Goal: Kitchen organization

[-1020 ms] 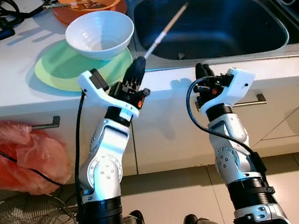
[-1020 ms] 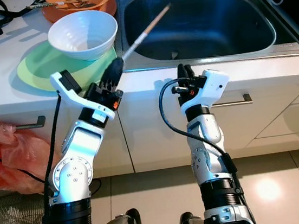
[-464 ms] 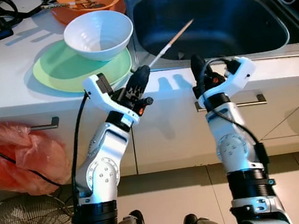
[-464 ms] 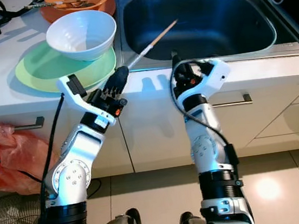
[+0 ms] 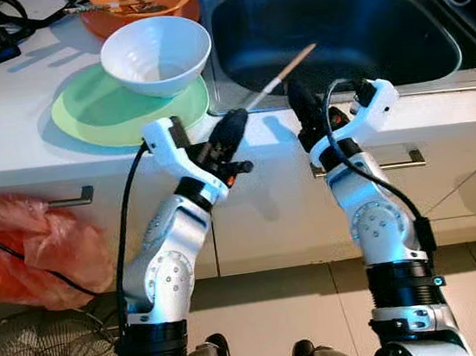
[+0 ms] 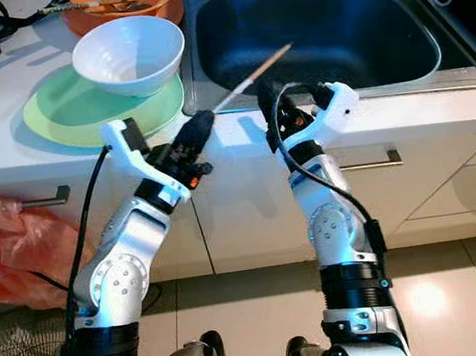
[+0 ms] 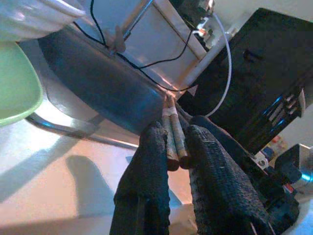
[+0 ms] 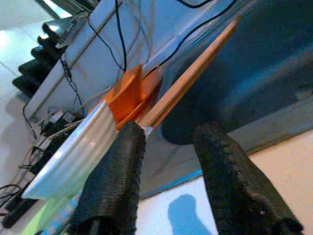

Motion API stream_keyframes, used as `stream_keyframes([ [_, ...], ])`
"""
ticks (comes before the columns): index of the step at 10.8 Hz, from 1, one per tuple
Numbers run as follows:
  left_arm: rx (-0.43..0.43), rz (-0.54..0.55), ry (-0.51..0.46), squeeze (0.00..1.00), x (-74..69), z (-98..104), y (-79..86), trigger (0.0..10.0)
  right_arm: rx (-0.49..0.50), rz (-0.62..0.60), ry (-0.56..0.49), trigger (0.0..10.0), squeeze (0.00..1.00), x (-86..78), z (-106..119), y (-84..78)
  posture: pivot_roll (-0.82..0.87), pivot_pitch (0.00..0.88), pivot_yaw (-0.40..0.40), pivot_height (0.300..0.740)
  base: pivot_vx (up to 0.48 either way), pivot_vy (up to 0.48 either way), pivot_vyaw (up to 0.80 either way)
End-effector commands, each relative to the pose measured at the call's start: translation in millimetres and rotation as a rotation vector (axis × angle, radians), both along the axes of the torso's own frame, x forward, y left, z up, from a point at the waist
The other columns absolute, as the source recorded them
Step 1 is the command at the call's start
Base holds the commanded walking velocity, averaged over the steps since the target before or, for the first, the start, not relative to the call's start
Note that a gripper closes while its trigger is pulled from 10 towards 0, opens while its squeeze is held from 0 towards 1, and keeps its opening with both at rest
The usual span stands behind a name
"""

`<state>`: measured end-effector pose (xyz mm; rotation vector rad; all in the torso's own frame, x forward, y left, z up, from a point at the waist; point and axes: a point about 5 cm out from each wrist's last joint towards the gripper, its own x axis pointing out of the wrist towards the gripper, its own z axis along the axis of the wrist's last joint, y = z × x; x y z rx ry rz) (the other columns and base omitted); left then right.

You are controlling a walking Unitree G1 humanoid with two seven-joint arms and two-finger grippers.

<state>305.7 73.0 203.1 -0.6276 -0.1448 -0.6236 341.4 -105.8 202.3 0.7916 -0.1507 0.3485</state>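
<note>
— Where were the chopsticks (image 5: 281,72)?

— The left gripper (image 5: 230,130) was clamped on their thick ends at the front edge of the worktop (image 5: 4,111), just in front of the sink (image 5: 333,32). The left wrist view showed two sticks side by side between the black fingers (image 7: 146,186), and they slanted up from there with their tips over the basin.

— And the other arm?

— The right gripper (image 5: 301,109) was raised at the same front edge, just beside the chopsticks. Its fingers (image 8: 115,181) stood apart with nothing between them; the sticks lay beyond them, and whether they touched could not be told.

— What else sat on the worktop?

— A white bowl (image 5: 156,55) rested on a green plate (image 5: 95,113) left of the sink, with an orange bowl (image 5: 138,1) behind it near the back edge. A red plastic bag (image 5: 34,251) hung from a drawer handle (image 5: 32,201) below the worktop
</note>
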Motion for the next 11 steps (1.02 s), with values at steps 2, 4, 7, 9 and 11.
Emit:
stream_keyframes([
  [2, 0.026, -0.011, -0.029, 0.0, -2.7, 2.3, -3.7, 10.0, 0.049, 0.028, -0.013, 10.0, 1.0, -0.9, 11.2, -0.9, 0.14, 0.175, -0.044, 0.74, 0.0, 0.0, 0.0],
  [4, 0.04, 0.001, -0.036, 0.0, -2.2, 2.4, -3.2, 10.0, 0.129, 0.045, 0.031, 10.0, 1.0, 0.4, 10.8, -3.2, 0.14, 0.173, -0.045, 0.74, 0.0, 0.0, 0.0],
  [7, 0.061, -0.006, -0.052, 0.0, -2.1, 3.8, -6.0, 10.0, 0.152, 0.08, 0.069, 10.0, 0.0, -0.3, 10.3, 0.3, 0.15, 0.168, -0.044, 0.74, 0.0, 0.0, 0.0],
  [9, 0.101, -0.03, -0.071, 0.0, -4.4, 2.3, -11.1, 10.0, 0.181, 0.109, 0.107, 10.0, 0.0, 0.9, 9.6, 2.9, 0.15, 0.165, -0.044, 0.74, 0.0, 0.0, 0.0],
  [11, 0.117, -0.036, -0.073, 0.0, -5.1, 1.1, -12.2, 10.0, 0.189, 0.112, 0.114, 10.0, 0.0, 2.0, 9.9, 3.6, 0.15, 0.16, -0.045, 0.74, 0.0, 0.0, 0.0],
])
